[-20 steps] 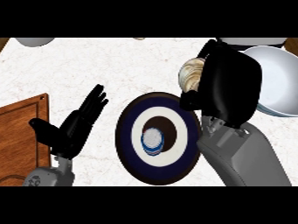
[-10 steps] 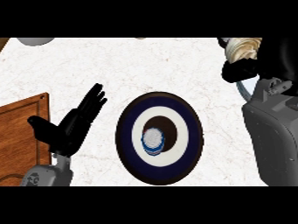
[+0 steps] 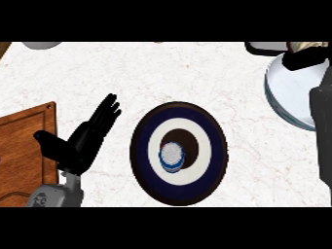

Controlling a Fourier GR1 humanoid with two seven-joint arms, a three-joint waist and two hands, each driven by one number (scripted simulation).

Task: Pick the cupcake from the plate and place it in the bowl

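Cupcake (image 3: 308, 46) in right hand (image 3: 305, 59) above bowl (image 3: 290, 92)

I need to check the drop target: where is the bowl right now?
In the head view the bowl sits at the counter's right edge, right of the plate, partly hidden by the right forearm, with the right hand at its upper rim.

dark blue and white ringed plate (image 3: 144, 165), white bowl (image 3: 287, 92)

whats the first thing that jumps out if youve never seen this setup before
The dark blue plate with white and brown rings sits mid-counter, a small blue-and-white object at its centre. Left of it, the black left hand rests open, fingers up. At the top right, the right hand holds a pale cupcake over the white bowl.
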